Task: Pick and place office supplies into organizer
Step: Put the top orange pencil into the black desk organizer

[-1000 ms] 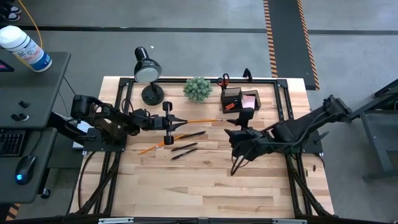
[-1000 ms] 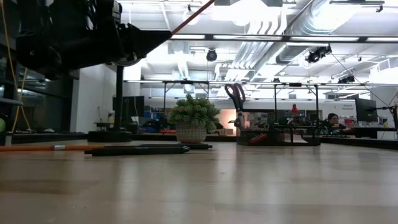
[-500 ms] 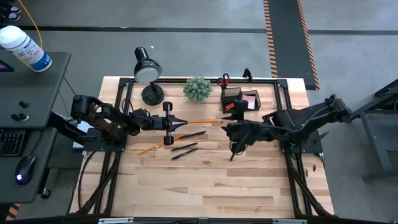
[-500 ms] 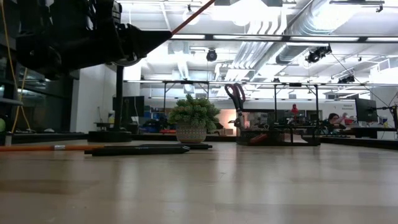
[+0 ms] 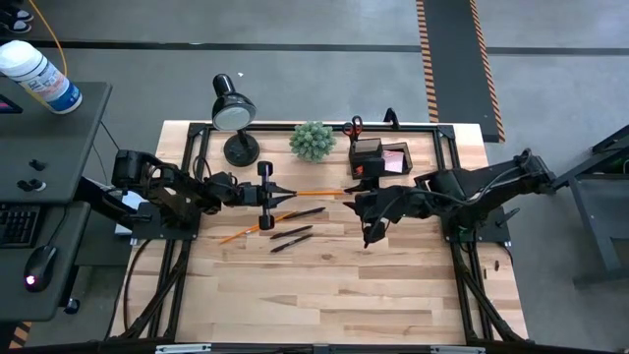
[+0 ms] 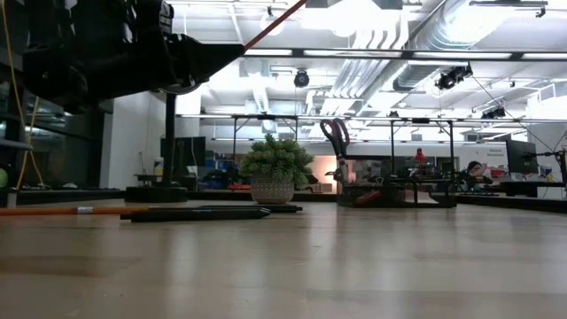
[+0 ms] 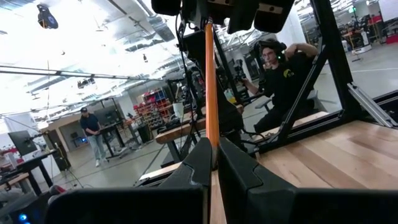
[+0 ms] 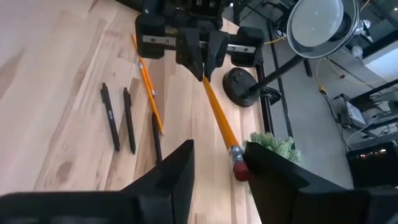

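Both arms are dark, bulky, jointed links with black cables, each ending in two tapered black fingers (image 8: 171, 174).

pale wooden table (image 5: 324, 285) with visible grain, smooth orange pencil (image 8: 219, 118), matt black fingers (image 8: 200, 55), glossy lamp shade (image 8: 318, 23)

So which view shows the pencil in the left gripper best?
The right wrist view: the held pencil shows from the left gripper to its eraser end. The high view shows it small, the left wrist view foreshortened, and the low view only a sliver.
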`<move>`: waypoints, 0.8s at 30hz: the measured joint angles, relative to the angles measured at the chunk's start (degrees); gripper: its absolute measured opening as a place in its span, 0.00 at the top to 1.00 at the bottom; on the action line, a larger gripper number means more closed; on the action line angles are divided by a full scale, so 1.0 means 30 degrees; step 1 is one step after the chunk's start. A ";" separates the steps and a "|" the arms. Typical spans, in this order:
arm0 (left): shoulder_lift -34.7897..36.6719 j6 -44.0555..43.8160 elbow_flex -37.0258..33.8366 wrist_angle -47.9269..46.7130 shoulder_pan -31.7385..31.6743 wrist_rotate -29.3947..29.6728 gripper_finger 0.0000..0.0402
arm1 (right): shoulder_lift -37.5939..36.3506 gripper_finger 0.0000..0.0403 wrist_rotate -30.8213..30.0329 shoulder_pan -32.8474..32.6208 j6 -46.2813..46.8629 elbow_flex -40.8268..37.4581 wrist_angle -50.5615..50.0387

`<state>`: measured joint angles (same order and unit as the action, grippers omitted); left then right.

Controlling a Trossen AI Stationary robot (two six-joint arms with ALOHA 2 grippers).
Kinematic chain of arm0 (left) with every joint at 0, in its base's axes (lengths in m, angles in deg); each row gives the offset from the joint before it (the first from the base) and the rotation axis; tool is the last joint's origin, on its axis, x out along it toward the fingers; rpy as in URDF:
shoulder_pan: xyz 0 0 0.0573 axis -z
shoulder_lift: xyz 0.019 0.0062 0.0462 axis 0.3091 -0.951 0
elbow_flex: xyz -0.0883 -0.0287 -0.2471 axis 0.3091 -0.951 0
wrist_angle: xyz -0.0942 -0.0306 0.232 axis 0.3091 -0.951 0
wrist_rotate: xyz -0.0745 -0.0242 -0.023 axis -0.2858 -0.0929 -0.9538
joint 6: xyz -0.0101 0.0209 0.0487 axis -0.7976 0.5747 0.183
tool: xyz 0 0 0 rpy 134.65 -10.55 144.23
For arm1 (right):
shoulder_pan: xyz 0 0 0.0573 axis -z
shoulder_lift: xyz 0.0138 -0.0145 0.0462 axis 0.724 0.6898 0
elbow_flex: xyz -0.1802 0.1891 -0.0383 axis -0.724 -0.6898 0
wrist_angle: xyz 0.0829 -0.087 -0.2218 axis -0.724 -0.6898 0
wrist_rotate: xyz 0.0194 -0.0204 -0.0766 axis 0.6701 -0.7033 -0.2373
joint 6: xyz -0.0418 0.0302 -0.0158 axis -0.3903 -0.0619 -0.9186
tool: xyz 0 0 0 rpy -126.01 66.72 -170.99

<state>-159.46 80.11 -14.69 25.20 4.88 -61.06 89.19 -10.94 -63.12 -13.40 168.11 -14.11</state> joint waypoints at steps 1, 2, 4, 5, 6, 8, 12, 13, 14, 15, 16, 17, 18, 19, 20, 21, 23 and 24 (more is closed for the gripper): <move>0.0000 0.0007 0.0000 0.0000 0.0004 0.0000 1.00 | 0.0000 0.69 0.0133 0.0007 0.0000 0.0000 0.0036; 0.0000 0.0007 0.0000 0.0000 0.0000 0.0000 1.00 | 0.0001 0.70 0.0218 0.0000 0.0000 0.0000 0.0096; -0.0007 0.0007 0.0000 0.0000 0.0004 -0.0007 1.00 | 0.0001 0.72 0.0311 0.0000 0.0000 0.0000 0.0160; -0.0007 0.0007 0.0000 0.0000 0.0007 -0.0007 1.00 | 0.0007 0.72 0.0282 0.0000 0.0000 0.0000 0.0146; -0.0007 0.0007 0.0000 -0.0007 0.0007 -0.0007 1.00 | 0.0007 0.73 0.0228 0.0000 0.0000 0.0000 0.0146; -0.0007 0.0007 0.0000 0.0000 0.0007 -0.0007 1.00 | 0.0007 0.74 0.0196 0.0000 0.0000 0.0000 0.0146; -0.0007 0.0007 0.0000 0.0000 0.0007 -0.0007 1.00 | 0.0007 0.76 0.0140 0.0000 0.0000 0.0000 0.0146; -0.0007 0.0007 0.0000 0.0000 0.0007 -0.0007 1.00 | 0.0007 0.78 0.0137 0.0000 0.0004 0.0000 0.0146; -0.0007 0.0007 0.0000 0.0000 0.0007 -0.0007 1.00 | 0.0007 0.79 0.0130 0.0000 0.0030 0.0000 0.0146; -0.0007 0.0007 0.0000 0.0000 0.0007 -0.0007 1.00 | 0.0007 0.80 0.0130 0.0000 0.0095 0.0000 0.0146; -0.0007 0.0007 0.0000 0.0000 0.0007 -0.0007 1.00 | 0.0007 0.82 0.0123 0.0000 0.0102 0.0000 0.0146; -0.0007 0.0007 0.0000 0.0000 0.0007 -0.0007 1.00 | 0.0007 0.83 0.0115 0.0000 0.0102 0.0000 0.0146; -0.0007 0.0008 0.0000 0.0000 0.0007 -0.0007 1.00 | 0.0007 0.85 0.0108 0.0000 0.0116 0.0000 0.0146; -0.0007 0.0007 0.0000 0.0000 0.0007 -0.0007 1.00 | 0.0007 0.87 0.0108 0.0000 0.0122 0.0000 0.0146; -0.0007 0.0015 0.0000 0.0000 0.0007 -0.0007 1.00 | 0.0007 0.89 0.0103 0.0000 0.0124 0.0000 0.0146; -0.0007 0.0012 -0.0003 0.0000 0.0007 -0.0007 1.00 | 0.0007 0.92 0.0108 0.0000 0.0128 0.0000 0.0142; -0.0007 0.0017 -0.0007 0.0000 0.0007 -0.0007 1.00 | 0.0007 0.96 0.0112 0.0000 0.0129 0.0000 0.0139; -0.0007 0.0032 -0.0007 0.0000 0.0007 -0.0007 1.00 | 0.0007 0.97 0.0116 0.0000 0.0120 0.0000 0.0133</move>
<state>-159.48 80.21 -14.71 25.20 4.90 -61.08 89.21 -10.60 -63.12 -13.04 168.11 -13.71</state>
